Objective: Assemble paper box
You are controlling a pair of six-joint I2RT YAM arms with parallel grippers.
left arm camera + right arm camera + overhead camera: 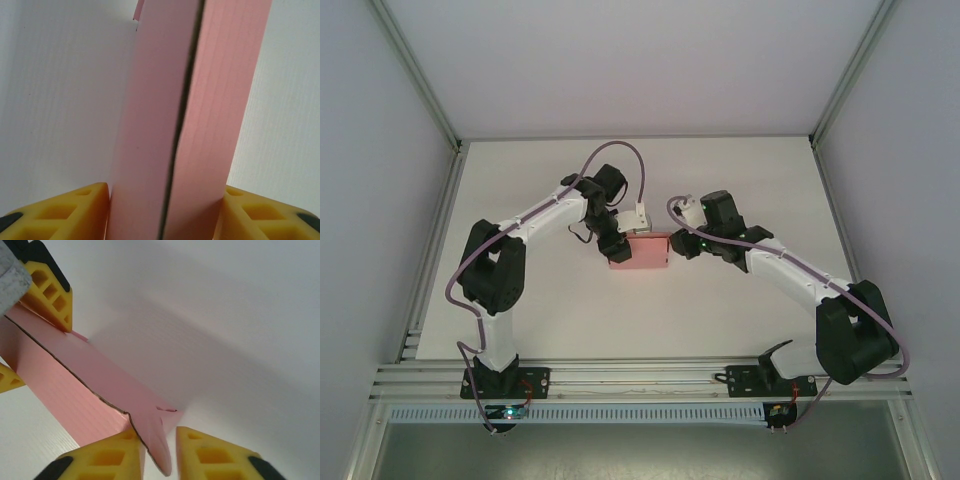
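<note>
The paper box (pixel 640 252) is sitting mid-bench (pixel 740 170), and the left end effector (pixel 162 192) is gripping its left end between both yellow fingers (pixel 85 205). The right end effector (pixel 160 435) is sitting nearly closed around a tab at the box's right end, though I cannot tell whether it is pinching it.

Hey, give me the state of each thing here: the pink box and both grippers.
paper box: folded into shape, side seam gaping, end tab sticking out untucked.
left gripper: shut on the paper box, one finger against each side.
right gripper: fingers narrowly apart astride the end tab; grip unclear.
</note>
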